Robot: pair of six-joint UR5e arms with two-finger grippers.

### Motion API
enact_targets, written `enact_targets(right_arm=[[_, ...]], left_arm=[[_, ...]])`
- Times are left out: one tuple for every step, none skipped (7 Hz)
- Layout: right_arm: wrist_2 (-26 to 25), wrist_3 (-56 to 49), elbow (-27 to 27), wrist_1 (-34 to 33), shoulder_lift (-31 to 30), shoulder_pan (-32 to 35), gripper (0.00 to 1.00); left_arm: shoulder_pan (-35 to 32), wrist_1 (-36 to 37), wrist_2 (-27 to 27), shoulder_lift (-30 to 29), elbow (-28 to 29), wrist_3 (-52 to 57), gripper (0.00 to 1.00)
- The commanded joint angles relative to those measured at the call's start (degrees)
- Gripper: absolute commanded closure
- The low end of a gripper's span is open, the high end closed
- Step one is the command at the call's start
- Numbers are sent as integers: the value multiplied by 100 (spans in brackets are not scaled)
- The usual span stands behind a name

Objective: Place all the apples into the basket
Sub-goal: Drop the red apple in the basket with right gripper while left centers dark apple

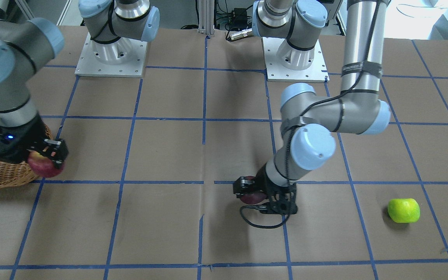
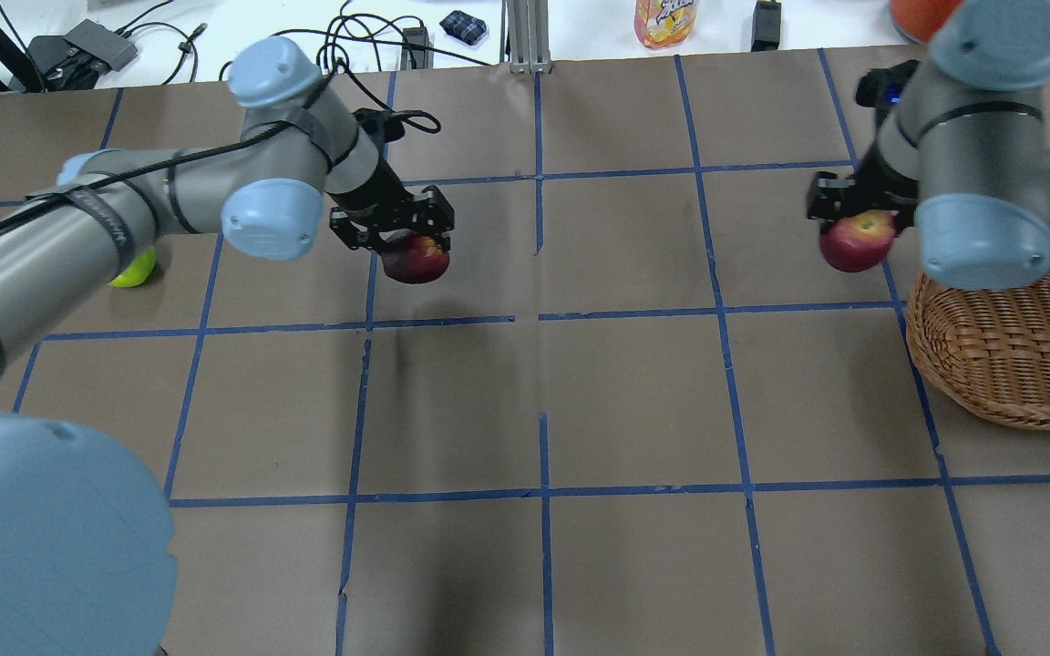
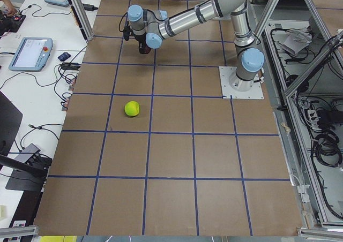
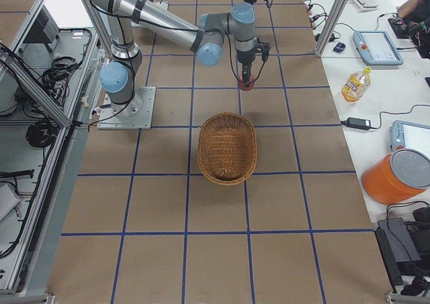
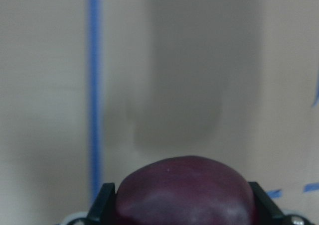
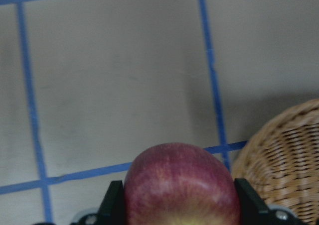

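three apples total, and two are already gripped. the red apple [image 6: 182, 185] has yellowish streaks near its bottom edge in the right wrist view. it sits squarely between the right gripper [image 2: 853, 228] fingers [image 6: 113, 202], one black pad pressed on each side, so that one's clamped on it. the maroon apple [image 5: 184, 192] is dark purple with a dull sheen. same deal there: it's wedged between the left gripper [image 2: 406, 241] fingers [image 5: 104, 202], which touch both flanks and hold it.

the green apple [image 1: 403, 210] is bright lime and a bit lumpy. it lies alone on the brown paper table [image 2: 634, 401], well apart from both sets of fingers, out past the left arm's elbow.

one basket [image 2: 1008, 355], light brown wicker, oval and shallow, with nothing in it that i can see. its rim is just beside the right fingers. the red apple is near that rim but not over the basket.

so: 3 apples, 1 basket, 2 grippers, both full.
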Motion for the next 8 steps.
enact_targets(right_arm=[[830,-2529,75,-60,31,-1974,46],[1272,-3384,31,-96,206,-2644,42],[1277,-4167,31,-418,547,-2973,36],[1207,-4532,48,-943,916,-3167,36],[1224,-4805,22,-1218,1259,-3465,31],[1259,-4851,57,-1125,1288,-3485,0],[1259,-4860,49,-846,1158,-3486,0],[1207,-4782,31,-138,817,-3460,0]], left_arm=[[-902,846,67,-376,-80,-1170,85],[-983,954,120,-447,-81,-1355,77],[-1097,955,190,-421,-116,-1722,2],[-1142,964,312,-404,-186,-1787,0],[-1073,877,340,-238,-108,-1779,0],[-663,693,288,68,67,-1770,0],[89,-405,218,471,547,-1135,0],[610,-1382,25,684,909,-215,0]])
